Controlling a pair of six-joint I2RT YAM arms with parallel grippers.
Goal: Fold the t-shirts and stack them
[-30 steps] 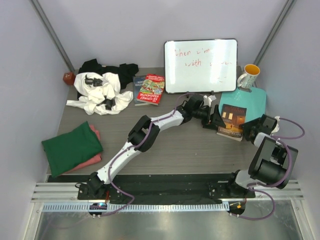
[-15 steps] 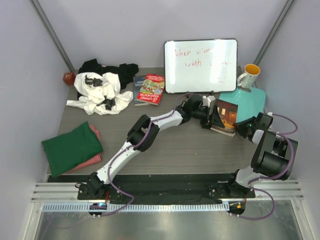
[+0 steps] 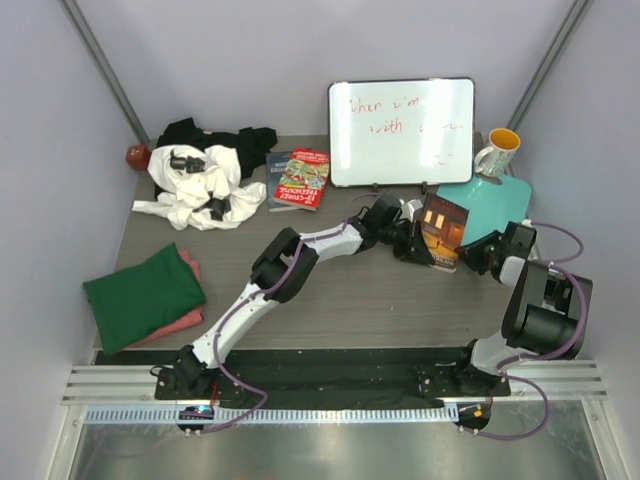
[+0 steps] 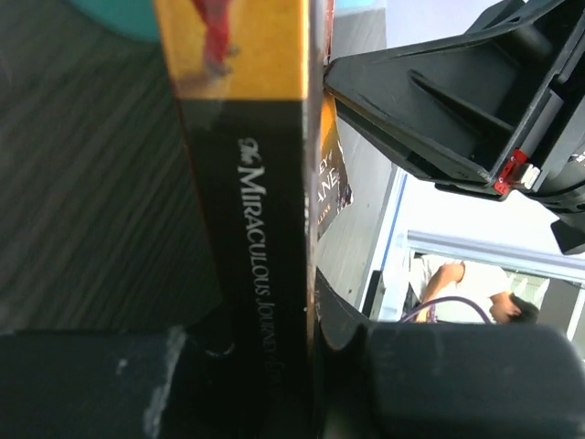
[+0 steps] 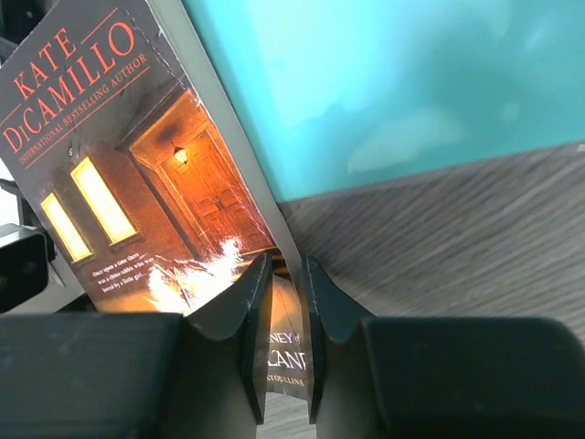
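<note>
left claw (image 3: 418, 243): clamped on the spine side of the dark-cover book (image 3: 444, 226); its wrist view shows the spine running down between its fingers
right claw (image 3: 470, 260): clamped on the opposite edge of the same book; fingers (image 5: 257, 320) pinch the edge with no gap
book pose: nearly flat between the two claws, cover facing up; teal mat (image 3: 505, 200) just behind both claws
task things in claws: none
white t-shirt with black marks (image 3: 195, 187): crumpled heap, well apart from the left claw, far to its left at the back of the tabletop (image 3: 360, 300)
black t-shirt (image 3: 210, 133): bunched just behind the white one, unfolded
dark green t-shirt (image 3: 143, 293): folded flat, far left of the left claw, nearer the arm bases
salmon pink t-shirt (image 3: 180, 322): under the green one, only an edge showing
done (judged): green over pink looks like a started stack, roughly half
left (judged): white and black need folding and stacking; the book grip looks like clearing, not folding
hidden: pink shirt's fold can't be checked
hidden: whether the heap holds more than two shirts, cannot tell
hidden: the book's lower edge is behind the claws, so contact with the tabletop is unclear
hard to read: whiteboard (image 3: 401, 132) writing is too faint
</note>
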